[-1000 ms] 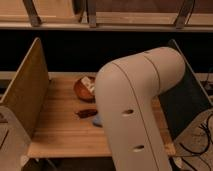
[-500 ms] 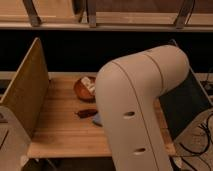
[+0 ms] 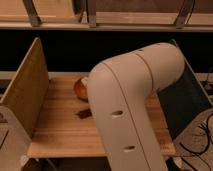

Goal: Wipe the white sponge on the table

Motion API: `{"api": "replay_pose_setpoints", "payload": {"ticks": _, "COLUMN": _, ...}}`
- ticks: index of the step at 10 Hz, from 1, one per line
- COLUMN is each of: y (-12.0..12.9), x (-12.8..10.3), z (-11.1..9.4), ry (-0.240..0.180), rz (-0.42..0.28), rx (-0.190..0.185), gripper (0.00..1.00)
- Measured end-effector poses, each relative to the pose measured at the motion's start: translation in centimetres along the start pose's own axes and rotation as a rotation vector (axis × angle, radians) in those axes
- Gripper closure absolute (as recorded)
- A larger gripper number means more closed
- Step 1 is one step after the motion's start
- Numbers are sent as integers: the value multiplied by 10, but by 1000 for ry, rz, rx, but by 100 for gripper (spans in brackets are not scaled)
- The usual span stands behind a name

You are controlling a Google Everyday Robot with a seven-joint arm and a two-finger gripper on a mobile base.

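Arm farther left, gripper behind it

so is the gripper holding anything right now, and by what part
Cannot tell: the gripper is hidden behind the white arm, which blocks much of the table.

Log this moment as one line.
arm blocks table centre | gripper hidden behind arm | sponge not visible | brown round object left of arm

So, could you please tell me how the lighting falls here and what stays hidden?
Camera view: warm, dim light; the table is evenly lit, the space behind it almost black. Camera view again: the pale arm is the brightest thing and fills the centre; the gripper is not in view, likely hidden behind it.
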Motion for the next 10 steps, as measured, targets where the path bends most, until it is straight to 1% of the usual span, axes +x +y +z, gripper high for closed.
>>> {"api": "replay_pose_setpoints", "payload": {"ticks": 2, "y": 3, "x": -5, "z": 11, "ry": 6, "rz": 6, "rx": 15, "gripper": 100}}
{"api": "replay_pose_setpoints", "payload": {"ticks": 4, "y": 15, "x": -10, "z": 20, "ry": 7, "rz": -13, "rx": 17, "gripper": 100}}
{"api": "replay_pose_setpoints", "payload": {"ticks": 5, "y": 24, "x": -11, "z": 21, "ry": 2, "rz": -30, "rx": 10, "gripper": 100}}
{"api": "replay_pose_setpoints", "payload": {"ticks": 7, "y": 55, "x": -7, "z": 15, "ry": -10, "rz": -79, "rx": -25, "gripper": 100}}
{"api": "replay_pose_setpoints", "payload": {"ticks": 9, "y": 78, "x": 7, "z": 9, "ry": -11, "rz": -128, "rx": -59, "gripper": 100}}
{"api": "replay_pose_setpoints", "payload": {"ticks": 10, "y": 82, "x": 16, "z": 9, "ry": -3, "rz": -139, "rx": -69, "gripper": 100}}
